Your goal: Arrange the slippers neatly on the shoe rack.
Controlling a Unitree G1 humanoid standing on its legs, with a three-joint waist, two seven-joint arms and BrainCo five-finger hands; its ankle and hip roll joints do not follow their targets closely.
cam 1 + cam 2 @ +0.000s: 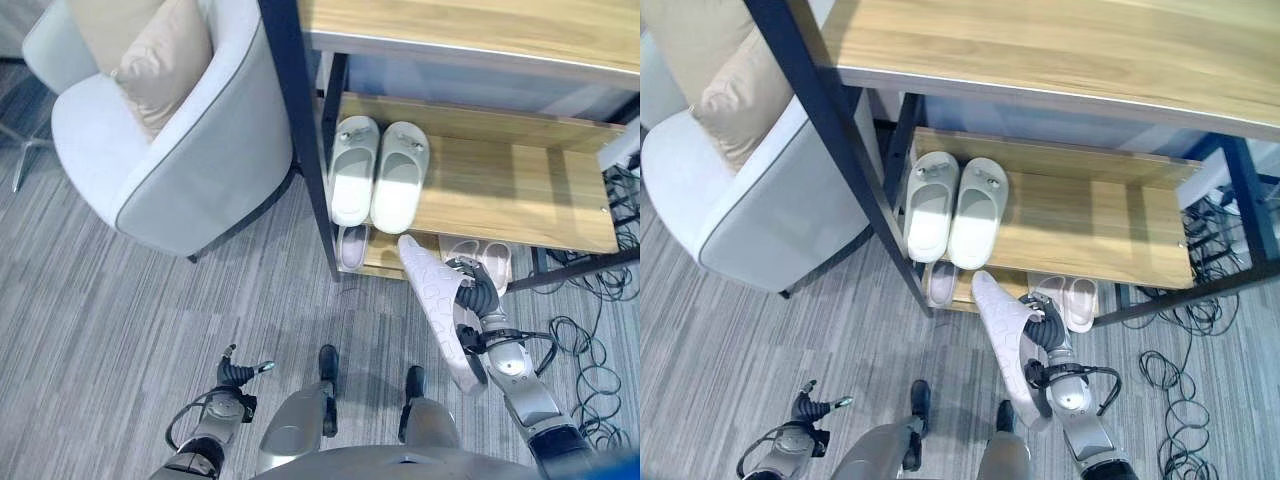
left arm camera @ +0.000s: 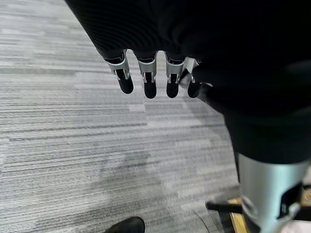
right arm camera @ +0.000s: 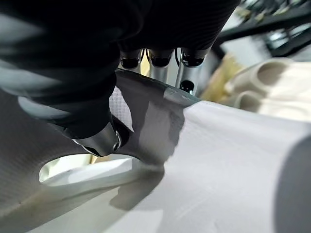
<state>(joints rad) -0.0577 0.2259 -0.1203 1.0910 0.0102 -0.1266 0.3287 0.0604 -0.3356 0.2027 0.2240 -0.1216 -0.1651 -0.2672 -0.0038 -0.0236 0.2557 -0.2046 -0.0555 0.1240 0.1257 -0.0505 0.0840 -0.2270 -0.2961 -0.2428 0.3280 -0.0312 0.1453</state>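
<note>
My right hand is shut on a white slipper, its patterned sole turned up, held tilted just in front of the shoe rack's bottom shelf. The right wrist view shows my thumb inside the slipper's strap and my fingers behind it. A pale grey pair of slippers lies side by side at the left of the wooden middle shelf. One slipper and a pale pink pair lie on the bottom shelf. My left hand hangs low over the carpet, open and holding nothing.
A grey armchair with a beige cushion stands close to the rack's left post. Black cables lie tangled on the floor to the right of the rack. The top shelf overhangs the middle one.
</note>
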